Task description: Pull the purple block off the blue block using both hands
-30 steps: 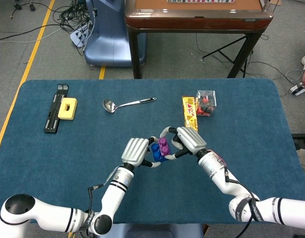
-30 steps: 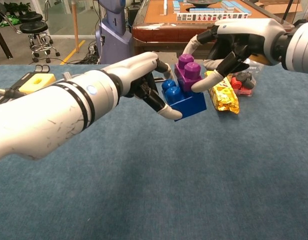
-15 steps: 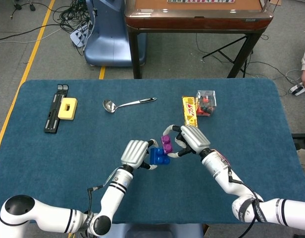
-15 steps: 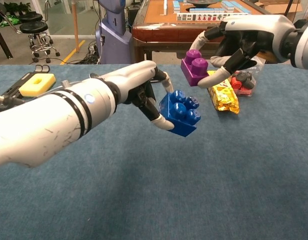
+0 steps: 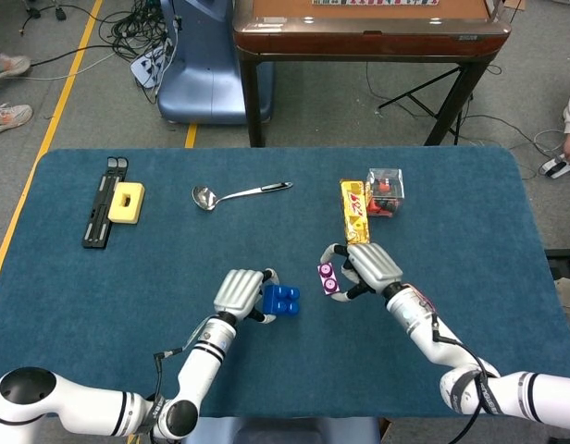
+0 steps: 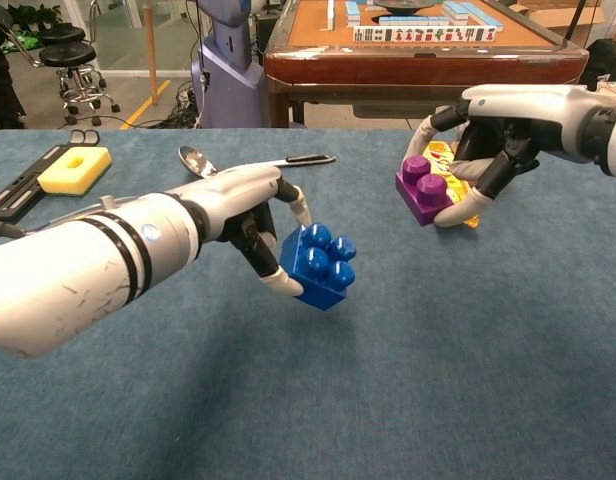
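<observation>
Head view: clear box [image 5: 385, 188] of red and dark pieces.

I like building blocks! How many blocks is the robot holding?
2. The blue block is in the left hand; the purple block is in the right hand, apart.

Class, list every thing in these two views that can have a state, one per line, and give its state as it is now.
purple block: off the blue block, held in the right robot hand
blue block: held in the left robot hand, studs bare
spoon: lying flat on the table
yellow snack packet: lying flat
yellow sponge: resting on a black tool
</observation>
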Tool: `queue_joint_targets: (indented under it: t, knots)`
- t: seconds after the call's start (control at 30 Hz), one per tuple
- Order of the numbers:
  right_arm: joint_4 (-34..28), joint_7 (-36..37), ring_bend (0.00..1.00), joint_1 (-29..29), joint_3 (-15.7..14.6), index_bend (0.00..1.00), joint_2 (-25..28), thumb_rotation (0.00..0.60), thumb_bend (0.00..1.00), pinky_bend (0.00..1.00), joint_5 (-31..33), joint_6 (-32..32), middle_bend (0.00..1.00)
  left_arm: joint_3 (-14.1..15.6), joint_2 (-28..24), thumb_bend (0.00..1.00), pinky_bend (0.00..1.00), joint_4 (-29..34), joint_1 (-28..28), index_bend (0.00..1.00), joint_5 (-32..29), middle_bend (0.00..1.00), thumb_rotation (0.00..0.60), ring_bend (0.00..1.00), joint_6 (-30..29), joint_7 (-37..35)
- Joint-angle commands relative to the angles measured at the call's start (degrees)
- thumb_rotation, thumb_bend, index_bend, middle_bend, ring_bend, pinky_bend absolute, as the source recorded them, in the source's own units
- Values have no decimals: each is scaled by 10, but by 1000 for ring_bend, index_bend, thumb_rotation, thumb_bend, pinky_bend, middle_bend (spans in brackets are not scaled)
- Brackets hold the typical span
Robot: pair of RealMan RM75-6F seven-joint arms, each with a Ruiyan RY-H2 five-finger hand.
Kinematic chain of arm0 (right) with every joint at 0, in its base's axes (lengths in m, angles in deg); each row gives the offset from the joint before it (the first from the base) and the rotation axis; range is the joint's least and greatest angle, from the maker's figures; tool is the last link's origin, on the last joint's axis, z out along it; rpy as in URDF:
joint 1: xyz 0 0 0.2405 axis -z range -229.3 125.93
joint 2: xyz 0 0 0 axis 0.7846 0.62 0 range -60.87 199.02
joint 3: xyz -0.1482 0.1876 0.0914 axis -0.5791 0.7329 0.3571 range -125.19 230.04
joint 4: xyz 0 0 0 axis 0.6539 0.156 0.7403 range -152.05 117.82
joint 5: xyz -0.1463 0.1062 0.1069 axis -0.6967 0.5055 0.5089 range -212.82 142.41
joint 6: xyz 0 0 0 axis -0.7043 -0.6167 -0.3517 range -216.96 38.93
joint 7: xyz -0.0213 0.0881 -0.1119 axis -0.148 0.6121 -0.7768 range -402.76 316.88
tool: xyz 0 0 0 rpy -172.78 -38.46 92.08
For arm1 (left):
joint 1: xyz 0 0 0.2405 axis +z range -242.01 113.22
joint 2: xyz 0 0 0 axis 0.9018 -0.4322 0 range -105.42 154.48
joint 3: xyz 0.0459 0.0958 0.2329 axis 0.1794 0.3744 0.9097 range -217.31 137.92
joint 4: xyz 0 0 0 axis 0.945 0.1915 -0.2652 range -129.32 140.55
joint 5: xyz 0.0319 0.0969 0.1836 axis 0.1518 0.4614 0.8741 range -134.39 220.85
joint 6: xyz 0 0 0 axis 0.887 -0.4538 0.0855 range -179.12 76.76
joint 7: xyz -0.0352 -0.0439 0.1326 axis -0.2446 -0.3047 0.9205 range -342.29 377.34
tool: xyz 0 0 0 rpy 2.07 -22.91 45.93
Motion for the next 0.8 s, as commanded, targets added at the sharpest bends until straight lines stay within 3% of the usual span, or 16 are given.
queue_joint_targets:
  t: [0.03,0.33,0.43,0.53,0.63,0.67,0.73,0.8]
  knots:
    - [22,-31,1000,-5,-15,673,-16,600,469,1000,7,1,1000,1,-4,269,1000,-4,2,591,-17,1000,600,1000,5,7]
    - [68,-111,1000,-16,-39,621,-58,600,442,1000,24,-4,1000,0,-14,267,1000,-8,3,523,-61,1000,600,996,11,26]
    - [75,-126,1000,-18,-42,559,-67,600,364,1000,28,-4,1000,1,-17,246,1000,-7,3,462,-69,1000,600,993,10,30]
    - [81,-139,1000,-20,-46,440,-72,600,171,1000,31,-3,1000,4,-19,142,1000,-7,4,334,-72,1000,600,989,6,35]
    - [81,-154,986,-21,-50,220,-71,600,11,1000,44,-2,1000,6,-22,53,1000,-4,6,181,-74,1000,600,984,-2,38]
    - [79,-159,973,-21,-50,126,-70,600,0,1000,48,-3,1000,5,-23,33,1000,-3,7,135,-75,1000,600,983,-4,39]
    - [72,-166,955,-19,-50,39,-66,600,0,1000,53,-10,993,6,-28,10,1000,2,10,72,-73,1000,600,980,-10,38]
    - [63,-166,940,-15,-48,6,-59,600,0,1000,54,-19,981,8,-33,1,1000,7,14,32,-66,1000,600,978,-16,37]
